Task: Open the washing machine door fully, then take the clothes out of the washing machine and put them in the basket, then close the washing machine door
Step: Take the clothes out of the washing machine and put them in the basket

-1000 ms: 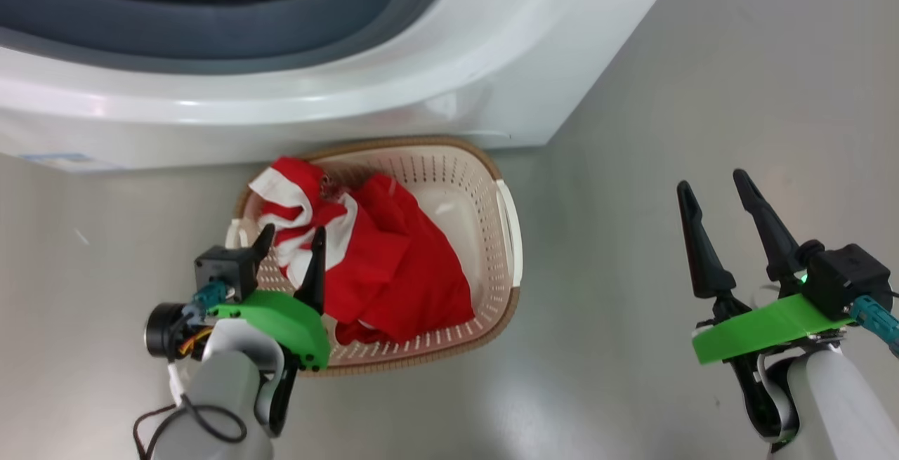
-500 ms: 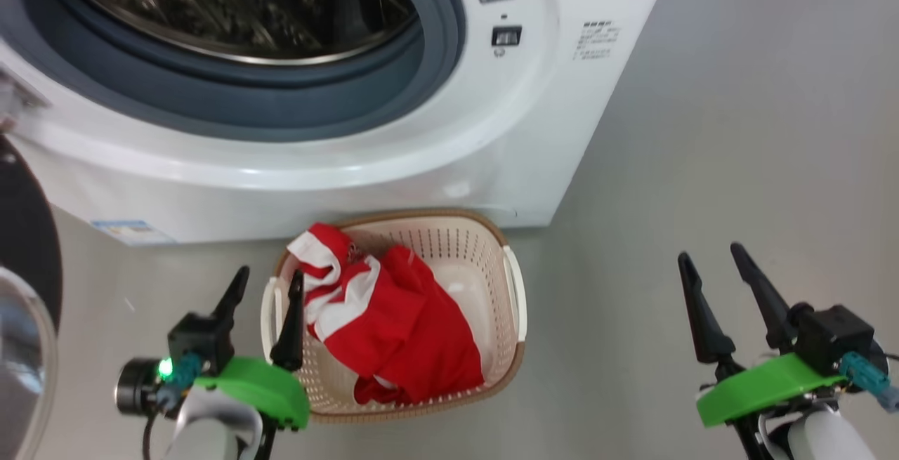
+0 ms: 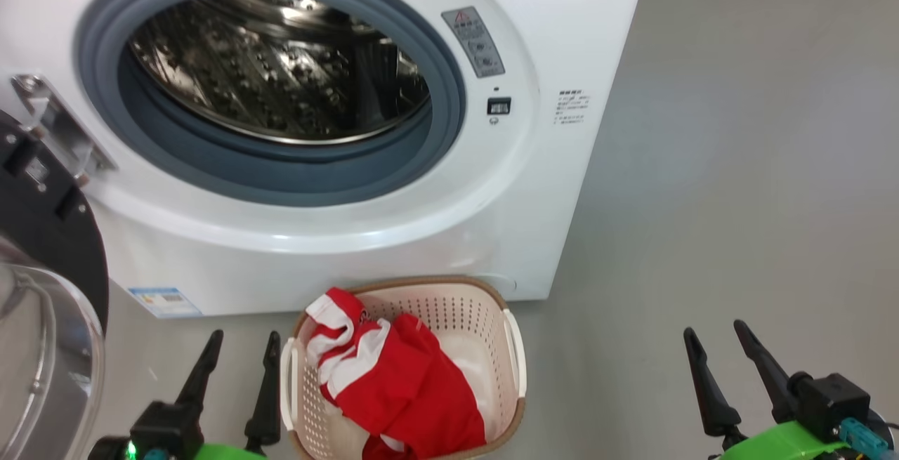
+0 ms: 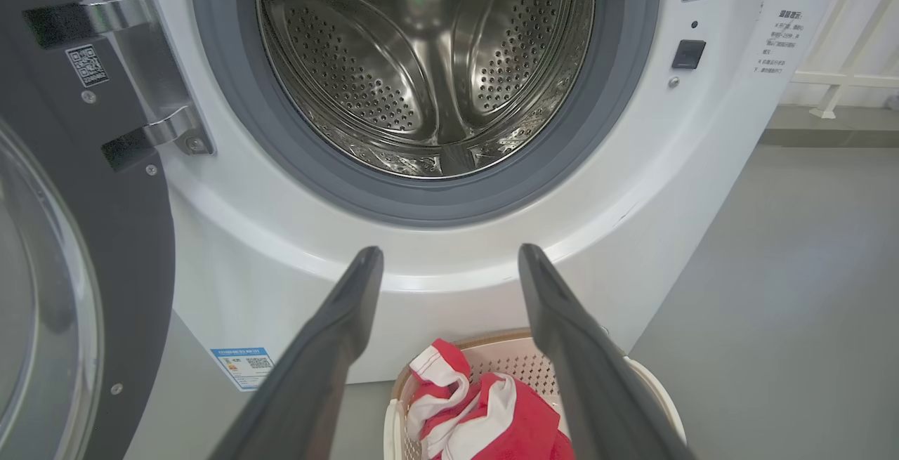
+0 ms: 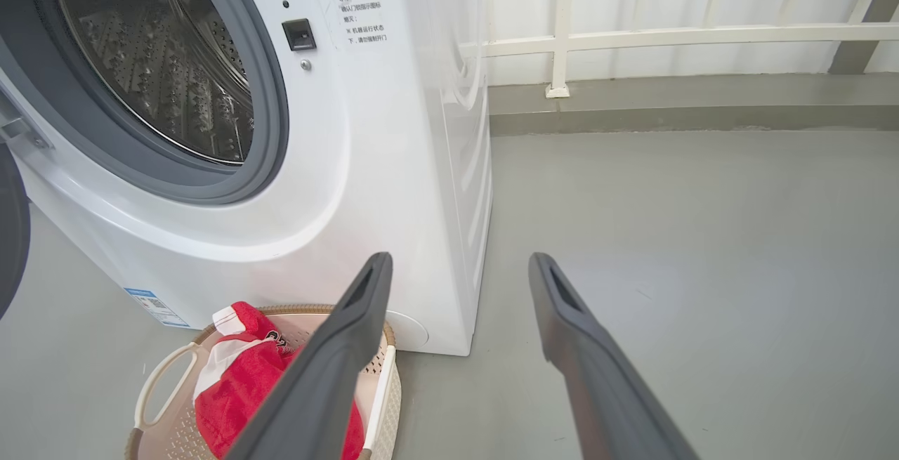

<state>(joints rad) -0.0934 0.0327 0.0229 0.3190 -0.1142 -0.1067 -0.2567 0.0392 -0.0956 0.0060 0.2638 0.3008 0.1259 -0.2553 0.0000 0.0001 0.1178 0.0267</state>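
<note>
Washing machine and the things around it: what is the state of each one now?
Washing machine door, wide open, at the left.
Drum, no clothes visible inside.
Basket, upright, partly filled.
Clothes, crumpled in the basket.
Left gripper, open, empty.
Right gripper, open, empty.

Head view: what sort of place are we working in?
Likely a laundry corner, perhaps a balcony: a white front-loading washing machine on a bare grey floor, a basket holding red clothes before it, and a white railing beyond.
</note>
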